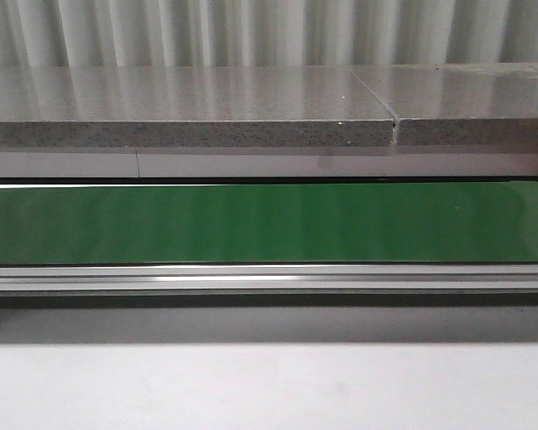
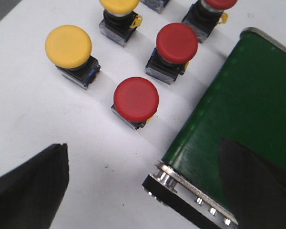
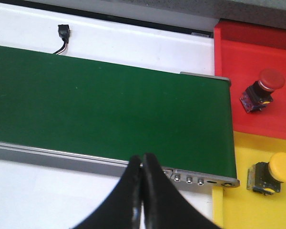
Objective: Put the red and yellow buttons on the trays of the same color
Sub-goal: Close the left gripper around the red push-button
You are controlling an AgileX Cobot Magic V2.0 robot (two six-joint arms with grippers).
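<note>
Left claw spread wide over the white tabletop, nearest red mushroom-cap push button just beside the green conveyor belt. Right claw clenched, empty. Probably rigid, light, slick-domed: better gripped by the squarish base.

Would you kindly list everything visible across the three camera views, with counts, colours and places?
Red buttons: three on the white table beside the belt's end, nearest one; one on the red tray.
Yellow buttons: two on the table, one whole; one on the yellow tray.
Conveyor belt: one, green, bare.
Red tray: one, past the belt's end.
Yellow tray: one, adjoining the red.
Left hand: black, open, over the table.
Right hand: black, shut, empty.
</note>
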